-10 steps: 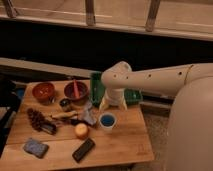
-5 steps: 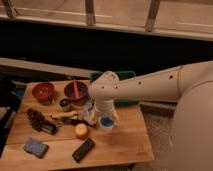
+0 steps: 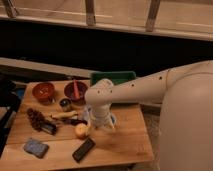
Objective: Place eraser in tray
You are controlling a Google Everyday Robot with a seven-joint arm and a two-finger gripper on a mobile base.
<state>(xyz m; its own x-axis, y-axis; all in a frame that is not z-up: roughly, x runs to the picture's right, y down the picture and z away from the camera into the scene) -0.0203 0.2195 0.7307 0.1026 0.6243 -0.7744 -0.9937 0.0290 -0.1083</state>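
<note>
"Black and flat, that eraser (image 3: 83,149). Where was it when you looked?"

"It lay free on the wooden bench (image 3: 127,142), near the front edge, slanted, just in front of a yellow ball (image 3: 81,131). The pincer (image 3: 102,125) hung behind it, pointing down, close to the ball. It was apart, wide open."

"And the tray (image 3: 113,77)?"

"Green, at the far edge, behind the arm. In my judgement the pincer had to come forward, turn to match the slant, and take the eraser across its narrow side. The ball was near, so it should descend straight, then lift well above the tray wall."
</note>
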